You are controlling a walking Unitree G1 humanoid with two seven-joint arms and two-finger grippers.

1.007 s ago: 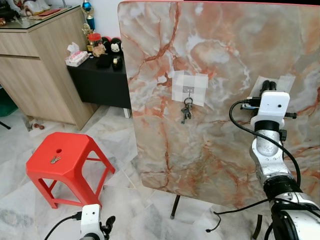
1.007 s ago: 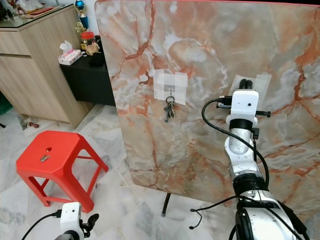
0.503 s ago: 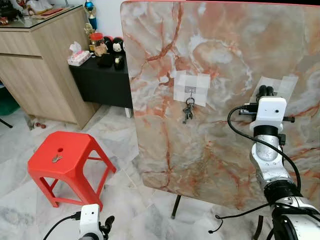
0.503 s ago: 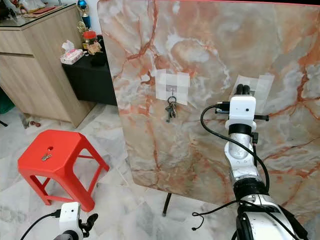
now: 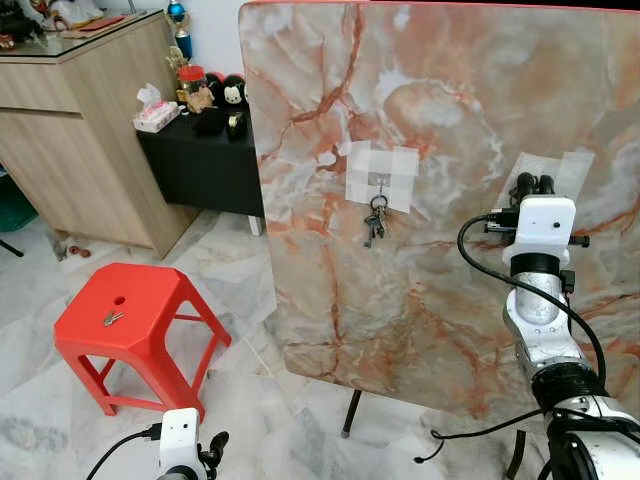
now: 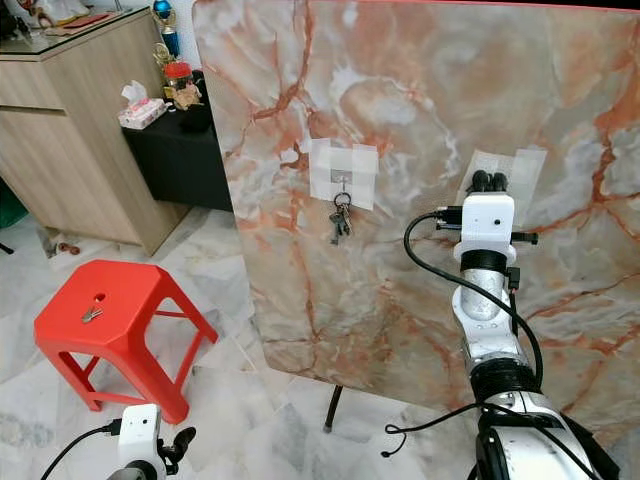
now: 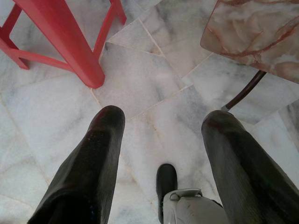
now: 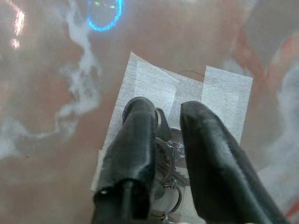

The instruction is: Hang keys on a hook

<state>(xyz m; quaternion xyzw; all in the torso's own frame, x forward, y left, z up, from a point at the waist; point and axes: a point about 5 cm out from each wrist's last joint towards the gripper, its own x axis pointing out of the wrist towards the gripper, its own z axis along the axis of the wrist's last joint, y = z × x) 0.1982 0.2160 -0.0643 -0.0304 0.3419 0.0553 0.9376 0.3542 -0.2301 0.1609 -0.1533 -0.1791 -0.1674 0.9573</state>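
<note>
An upright marble board (image 5: 440,120) carries two taped white patches. A bunch of keys (image 5: 374,224) hangs from the hook (image 5: 379,183) on the middle patch. My right gripper (image 5: 532,183) is raised against the right patch (image 5: 570,168). In the right wrist view its fingers (image 8: 135,140) are close together, slightly open around a second key bunch (image 8: 167,158) pressed against that patch (image 8: 149,79). My left gripper (image 7: 161,126) hangs open low over the floor. A small key (image 5: 111,319) lies on the red stool (image 5: 150,300).
The board stands on a thin dark leg (image 5: 351,412) over marble floor tiles. At the left are a wooden cabinet (image 5: 80,130) and a black side table (image 5: 200,150) holding small items. A black cable (image 5: 480,270) loops off my right wrist.
My right gripper has sunk slightly while staying at the right patch. The head view shifted a little. The left arm hangs as before.
</note>
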